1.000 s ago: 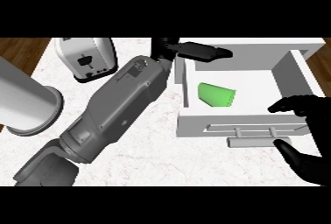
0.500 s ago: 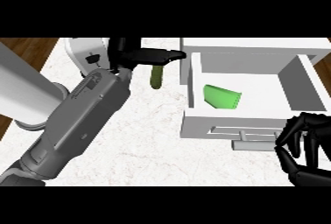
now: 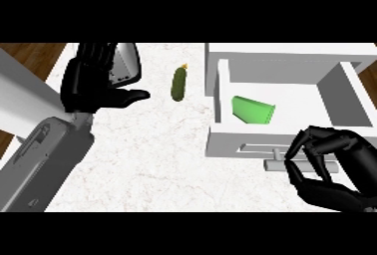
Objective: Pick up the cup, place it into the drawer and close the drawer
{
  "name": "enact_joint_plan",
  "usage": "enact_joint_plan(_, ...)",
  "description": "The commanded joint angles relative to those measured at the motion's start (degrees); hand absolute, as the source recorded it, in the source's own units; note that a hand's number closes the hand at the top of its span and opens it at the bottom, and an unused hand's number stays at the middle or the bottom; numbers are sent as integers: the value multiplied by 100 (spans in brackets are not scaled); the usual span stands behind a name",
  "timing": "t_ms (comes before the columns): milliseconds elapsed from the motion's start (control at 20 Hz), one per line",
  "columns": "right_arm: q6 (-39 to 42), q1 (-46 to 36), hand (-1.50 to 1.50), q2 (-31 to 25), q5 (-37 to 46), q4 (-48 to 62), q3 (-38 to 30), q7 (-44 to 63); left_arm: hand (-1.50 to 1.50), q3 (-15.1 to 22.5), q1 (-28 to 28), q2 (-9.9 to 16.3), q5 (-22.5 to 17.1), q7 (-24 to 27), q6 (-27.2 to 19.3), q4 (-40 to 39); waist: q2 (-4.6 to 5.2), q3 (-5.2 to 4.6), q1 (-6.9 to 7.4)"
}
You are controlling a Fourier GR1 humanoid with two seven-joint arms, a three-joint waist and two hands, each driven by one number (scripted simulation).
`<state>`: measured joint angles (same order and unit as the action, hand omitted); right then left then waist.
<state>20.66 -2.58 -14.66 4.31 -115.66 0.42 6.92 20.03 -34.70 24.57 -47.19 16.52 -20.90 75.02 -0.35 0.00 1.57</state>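
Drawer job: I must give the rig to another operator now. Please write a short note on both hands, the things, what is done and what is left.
Left hand: open, holding nothing, over the counter's left side.
Right hand: fingers curled at the drawer handle; whether it grips, I cannot tell.
Green cup: lying inside the open drawer.
Cucumber lies on the counter, no part of the job.
Done: cup is in.
Left: push the drawer shut.

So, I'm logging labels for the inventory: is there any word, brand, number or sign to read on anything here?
None: no readable text on the green cup, the drawer, the cucumber or the grey appliance by the left hand.
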Motion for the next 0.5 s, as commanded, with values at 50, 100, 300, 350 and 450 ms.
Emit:
enact_joint_plan(50, 140, -55, 150, -464, 1266, 483, 380, -825, -150, -98, 843, 277, 21, 148, 224, 637, 21, 2, 15)
enact_joint_plan(100, 175, -196, 150, -678, 1470, 291, 412, -681, -150, -62, 1174, 321, -85, 132, 386, 693, 10, -4, 69)
enact_joint_plan(300, -347, -62, 150, -633, 2681, 1016, 1015, -1348, -150, -384, 1793, 597, -127, 505, 935, 734, 40, 0, 16)
enact_joint_plan(350, -588, -52, 150, -527, 2991, 1234, 1182, -1471, -150, -436, 1762, 726, -98, 300, 797, 1016, 30, 4, -4)
enact_joint_plan(450, -749, -358, 150, -409, 3303, 1672, 1374, -1505, -150, -610, 1886, 751, -156, 239, 981, 967, 37, 2, -50)
